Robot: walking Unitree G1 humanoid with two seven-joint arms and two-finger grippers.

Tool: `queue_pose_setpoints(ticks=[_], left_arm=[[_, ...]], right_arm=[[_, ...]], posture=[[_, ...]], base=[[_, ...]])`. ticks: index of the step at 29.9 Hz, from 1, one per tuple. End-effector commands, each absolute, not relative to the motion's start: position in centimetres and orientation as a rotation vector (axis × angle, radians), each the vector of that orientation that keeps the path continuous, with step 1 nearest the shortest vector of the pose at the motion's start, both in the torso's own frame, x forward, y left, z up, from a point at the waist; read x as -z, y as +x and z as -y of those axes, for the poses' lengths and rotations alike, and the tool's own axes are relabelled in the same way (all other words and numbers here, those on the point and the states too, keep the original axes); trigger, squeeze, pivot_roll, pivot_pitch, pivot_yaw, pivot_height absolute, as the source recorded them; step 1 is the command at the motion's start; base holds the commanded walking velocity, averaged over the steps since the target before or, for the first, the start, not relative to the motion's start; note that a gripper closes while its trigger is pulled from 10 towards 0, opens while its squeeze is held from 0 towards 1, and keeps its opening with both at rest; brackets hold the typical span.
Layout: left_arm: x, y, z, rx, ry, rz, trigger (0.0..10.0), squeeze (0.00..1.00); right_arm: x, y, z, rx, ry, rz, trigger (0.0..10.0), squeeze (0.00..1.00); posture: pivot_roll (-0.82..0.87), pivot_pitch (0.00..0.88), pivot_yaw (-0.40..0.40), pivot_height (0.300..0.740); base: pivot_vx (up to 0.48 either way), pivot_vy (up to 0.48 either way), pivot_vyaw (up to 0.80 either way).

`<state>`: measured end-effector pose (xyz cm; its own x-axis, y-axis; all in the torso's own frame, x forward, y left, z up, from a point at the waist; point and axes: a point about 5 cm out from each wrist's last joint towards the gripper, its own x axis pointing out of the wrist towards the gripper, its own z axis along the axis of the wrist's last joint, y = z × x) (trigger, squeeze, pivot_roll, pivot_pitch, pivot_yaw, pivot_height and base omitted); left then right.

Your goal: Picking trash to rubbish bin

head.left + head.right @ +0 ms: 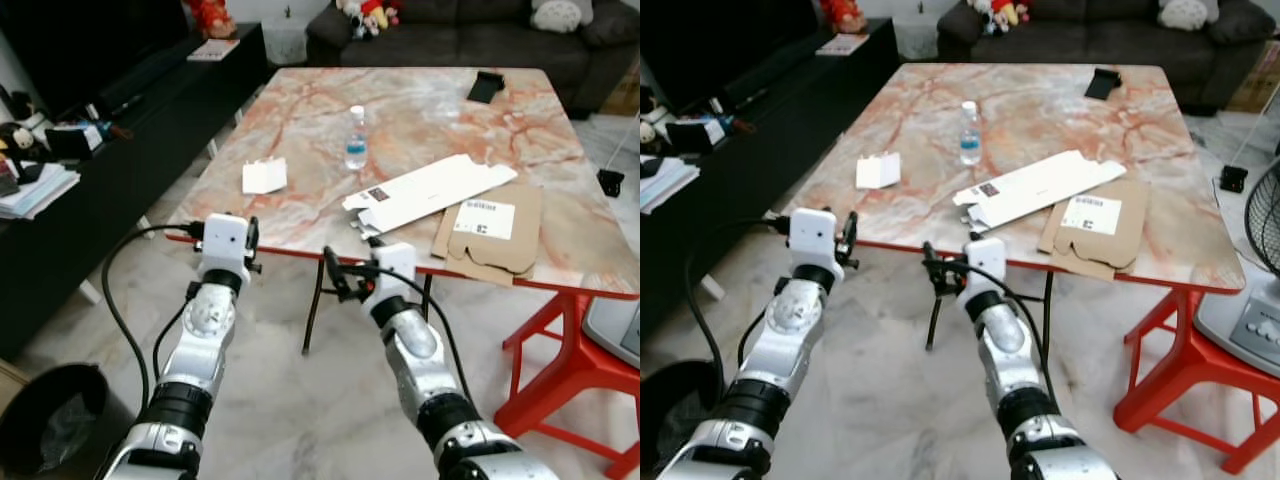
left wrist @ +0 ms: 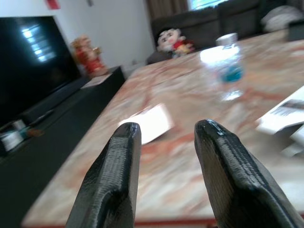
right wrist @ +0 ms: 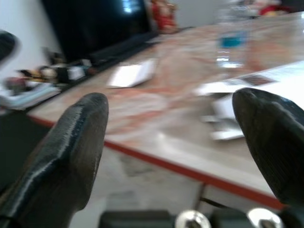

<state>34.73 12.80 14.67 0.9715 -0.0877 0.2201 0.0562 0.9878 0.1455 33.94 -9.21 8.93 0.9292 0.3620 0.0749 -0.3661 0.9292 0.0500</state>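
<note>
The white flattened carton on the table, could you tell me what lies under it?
Mostly marble table. The white flattened carton nearly touches the brown cardboard; what lies beneath it is hidden.

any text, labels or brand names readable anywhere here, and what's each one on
No text can be read.
Brown cardboard: a white label with black print, too small to read.
White flattened box: a dark printed patch near one end, too blurred to read.
Water bottle: a blue label, no words legible.
Small white packet: no print visible.
</note>
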Motion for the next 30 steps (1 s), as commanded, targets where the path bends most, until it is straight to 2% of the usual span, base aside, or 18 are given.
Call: queue_pose_setpoints(ticks=[1, 5, 13, 18, 26, 30], left_arm=[[-14.35, 34.76, -13.97, 0.042, 0.144, 0.208, 10.0, 0.0], [-14.32, 34.77, -13.95, 0.043, 0.144, 0.207, 10.0, 0.0], [-14.23, 34.82, -13.84, 0.044, 0.143, 0.204, 10.0, 0.0], [-14.2, 34.85, -13.8, 0.044, 0.144, 0.202, 10.0, 0.0], [-14.11, 34.85, -13.76, 0.045, 0.146, 0.199, 10.0, 0.0], [-14.13, 34.93, -13.76, 0.042, 0.147, 0.198, 10.0, 0.0]], right_arm=[[-9.81, 34.09, 8.12, -0.396, 0.073, 0.106, 10.0, 0.0], [-9.83, 34.05, 8.06, -0.396, 0.092, 0.109, 10.0, 0.0], [-9.67, 33.96, 7.88, -0.416, 0.079, 0.098, 10.0, 0.0], [-9.71, 33.95, 7.84, -0.419, 0.075, 0.102, 10.0, 0.0], [-9.78, 33.97, 7.73, -0.429, 0.077, 0.102, 10.0, 0.0], [-9.77, 33.93, 7.62, -0.435, 0.079, 0.103, 10.0, 0.0]], posture=[[0.03, 0.0, 0.081, 0.74], [0.03, 0.0, 0.081, 0.74], [0.03, 0.0, 0.077, 0.74], [0.03, 0.0, 0.076, 0.74], [0.03, 0.0, 0.075, 0.74], [0.03, 0.0, 0.073, 0.74]], base=[[0.409, 0.0, 0.79], [0.406, 0.0, 0.79], [0.407, 0.0, 0.0], [0.405, 0.0, 0.71], [0.406, 0.0, 0.0], [0.407, 0.0, 0.8]])
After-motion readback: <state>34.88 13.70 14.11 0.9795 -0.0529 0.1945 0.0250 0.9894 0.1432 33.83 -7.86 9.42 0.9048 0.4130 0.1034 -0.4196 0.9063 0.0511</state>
